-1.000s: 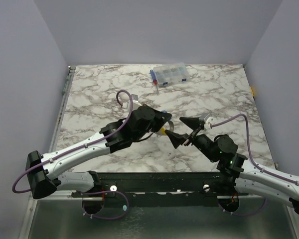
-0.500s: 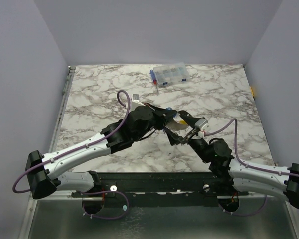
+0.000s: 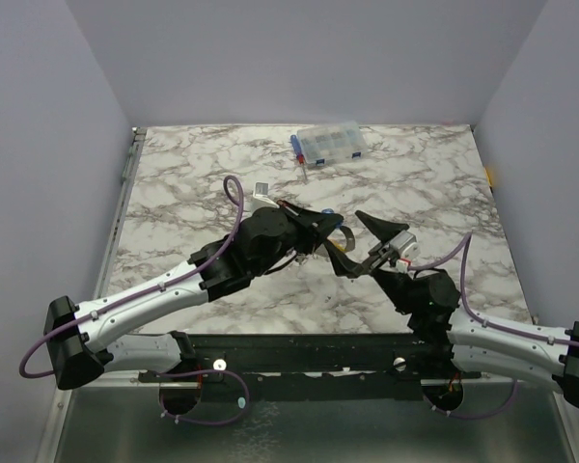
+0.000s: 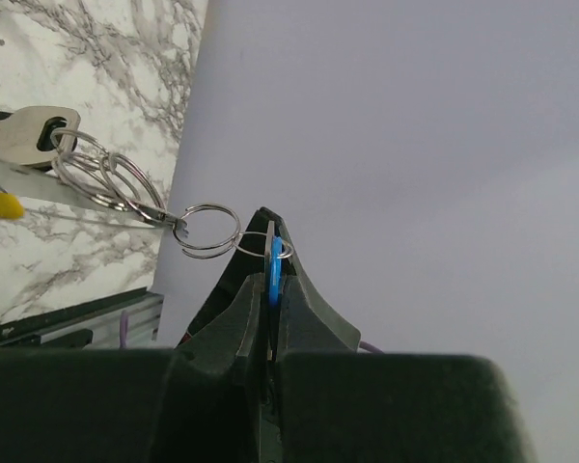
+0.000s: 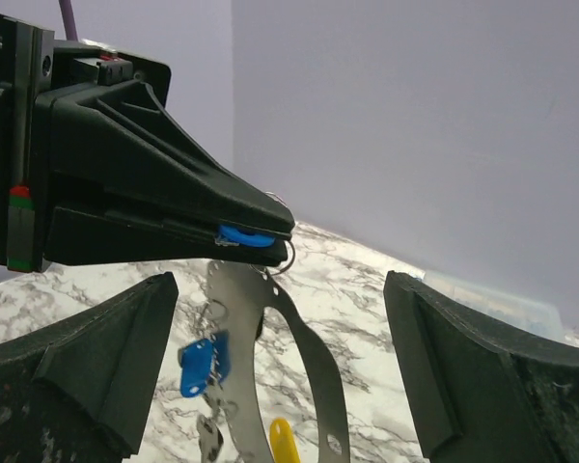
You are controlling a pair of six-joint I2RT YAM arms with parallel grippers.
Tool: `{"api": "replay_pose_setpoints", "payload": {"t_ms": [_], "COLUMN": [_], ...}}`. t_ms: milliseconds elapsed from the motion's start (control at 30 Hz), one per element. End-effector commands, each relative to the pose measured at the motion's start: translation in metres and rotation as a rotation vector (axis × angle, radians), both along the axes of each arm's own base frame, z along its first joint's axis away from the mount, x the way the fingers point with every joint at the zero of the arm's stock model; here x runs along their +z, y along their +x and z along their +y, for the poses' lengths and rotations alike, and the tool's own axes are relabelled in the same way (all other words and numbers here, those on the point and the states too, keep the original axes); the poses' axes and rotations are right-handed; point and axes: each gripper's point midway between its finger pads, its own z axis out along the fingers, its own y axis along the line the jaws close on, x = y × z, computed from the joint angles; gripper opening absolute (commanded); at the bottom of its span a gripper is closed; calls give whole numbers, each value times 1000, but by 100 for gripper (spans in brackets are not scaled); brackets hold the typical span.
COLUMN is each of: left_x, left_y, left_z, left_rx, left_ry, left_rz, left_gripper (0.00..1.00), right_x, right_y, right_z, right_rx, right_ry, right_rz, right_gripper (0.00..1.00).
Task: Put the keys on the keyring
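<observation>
1. Clamping a blue key tag [image 4: 275,275] edge-on, the left pincer [image 4: 272,258] is fully closed on it and lifted off the tabletop [image 3: 425,183], near the centre of the top view.
2. From that tag a short run of small split rings [image 4: 125,178] leads to the upper left of the left wrist view. It ends at a silver metal key [image 4: 19,135].
3. The keyring [image 5: 309,357], a flat silver hoop, hangs below the clamped tag in the middle of the right wrist view. A second blue tag [image 5: 205,365] and a yellow tag [image 5: 282,439] dangle beside it.
4. The right pincer [image 5: 278,285] is spread wide and holds nothing. Its two fingers flank the hanging bunch without touching it.
5. Several pieces look joined to the bunch already. Whether each sits on the hoop itself or only on the rings, I cannot tell.
6. No loose tag lies on the tabletop in the top view.
7. Counted:
   - two pincers
   - one keyring
   - two blue tags
   - one yellow tag
   - one metal key

   - three or four split rings
   - one clear compartment box [image 3: 330,143], at the top centre of the top view
</observation>
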Motion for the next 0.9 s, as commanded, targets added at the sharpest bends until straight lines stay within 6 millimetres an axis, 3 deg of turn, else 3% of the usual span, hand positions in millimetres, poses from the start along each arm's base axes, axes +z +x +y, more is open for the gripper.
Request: {"api": "replay_pose_setpoints", "payload": {"t_ms": [0,233,467,667,867], "left_x": [25,27,29,31,31], "left_y": [-8,-12,-14,-15,-14], "left_z": [-3,-3,-5,-4,-5], "left_rx": [-48,-63,-76,-80,-74], "left_ry": [-87,-123,-158,-183,-217], "left_rz": [-49,-52,-50,-51,-41], "left_gripper": [0,0,0,0,0], "right_x": [11,15,15,12,10], "right_y": [-2,8,17,23,28], "right_z": [11,14,18,14,14], "right_rx": [29,-10,-49,-93,-116], "right_ry": [-17,-8,-22,-6,18], "right_rz": [-35,-27,-48,-53,-55], "right_gripper": [100,97,87,58,66]}}
